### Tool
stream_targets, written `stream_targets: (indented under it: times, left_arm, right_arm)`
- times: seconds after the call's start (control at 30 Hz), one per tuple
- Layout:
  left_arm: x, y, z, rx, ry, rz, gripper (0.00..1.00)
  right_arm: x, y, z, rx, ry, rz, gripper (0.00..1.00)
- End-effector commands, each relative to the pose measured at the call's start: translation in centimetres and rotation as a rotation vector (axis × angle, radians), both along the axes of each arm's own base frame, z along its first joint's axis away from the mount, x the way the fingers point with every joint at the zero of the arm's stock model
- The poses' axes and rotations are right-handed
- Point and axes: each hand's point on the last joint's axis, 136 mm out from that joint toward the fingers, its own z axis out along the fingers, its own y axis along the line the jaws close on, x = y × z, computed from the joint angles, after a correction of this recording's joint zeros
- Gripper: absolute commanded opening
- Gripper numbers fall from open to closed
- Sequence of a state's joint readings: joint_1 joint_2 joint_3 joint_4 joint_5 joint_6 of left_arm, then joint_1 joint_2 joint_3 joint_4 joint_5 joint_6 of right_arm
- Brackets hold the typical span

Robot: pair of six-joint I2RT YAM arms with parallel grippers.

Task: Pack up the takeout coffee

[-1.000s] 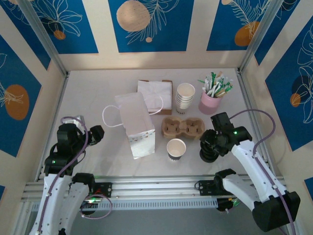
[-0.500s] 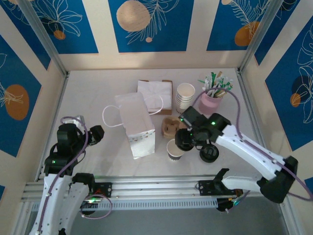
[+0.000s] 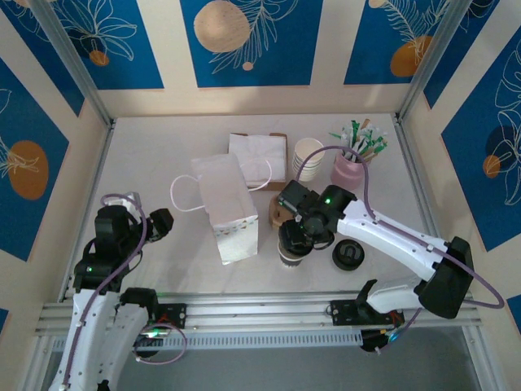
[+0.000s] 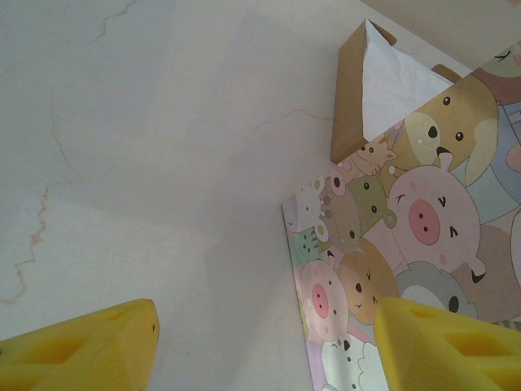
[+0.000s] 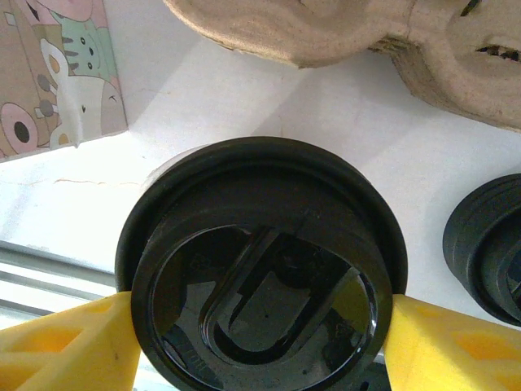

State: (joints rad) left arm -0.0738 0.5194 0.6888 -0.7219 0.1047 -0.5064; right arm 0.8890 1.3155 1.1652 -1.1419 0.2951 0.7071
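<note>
Pale marbled counter (image 3: 163,163), boxed in by blue-and-cream patterned walls (image 3: 163,41), carries all the goods. The right gripper (image 5: 257,330) has its jaws spread wide around a round black plastic lid (image 5: 260,269), one jaw touching each side of the rim, so the lid is held. Directly beneath the jaws stands the small dark takeout cup (image 3: 287,259); from above, just its lower wall peeks out under the gripper. Whether the lid sits on the cup's rim or just above it, I cannot tell.

Beyond these jaws lies the brown pulp cup carrier (image 5: 366,32). To their right is a stack of spare black lids (image 5: 488,244), and to their left a white paper bag printed with cartoon animals (image 3: 228,208), standing upright. The left gripper (image 4: 264,350) hovers with jaws wide and empty, the bag just to their right.

Capping the coffee looks to be the step in hand. Next, the lid likely needs centring and an even downward press before the jaws let go.
</note>
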Motion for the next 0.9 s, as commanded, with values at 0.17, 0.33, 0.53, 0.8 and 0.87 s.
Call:
stream_targets:
  times: [0.17,0.33,0.53,0.8,0.87]
  left_arm:
    - [0.2,0.1,0.0,0.000,-0.005,0.000,0.70]
    - [0.2,0.2,0.0,0.001,-0.005,0.001,0.70]
    - [0.2,0.1,0.0,0.001,-0.004,0.000,0.70]
    - [0.2,0.1,0.0,0.000,-0.005,0.000,0.70]
    - [0.2,0.2,0.0,0.001,-0.004,0.001,0.70]
  right_arm:
    - [-0.4,1.0,-0.6,-0.035,0.028,0.048,0.74]
    - [-0.5,1.0,-1.1,-0.054,0.043,0.048,0.74]
    - [-0.6,1.4,-0.8,-0.028,0.049,0.044,0.74]
    - [-0.8,1.3,-0.5,-0.020,0.047,0.039,0.74]
    - [-0.8,1.2,-0.8,-0.021,0.048,0.036,0.74]
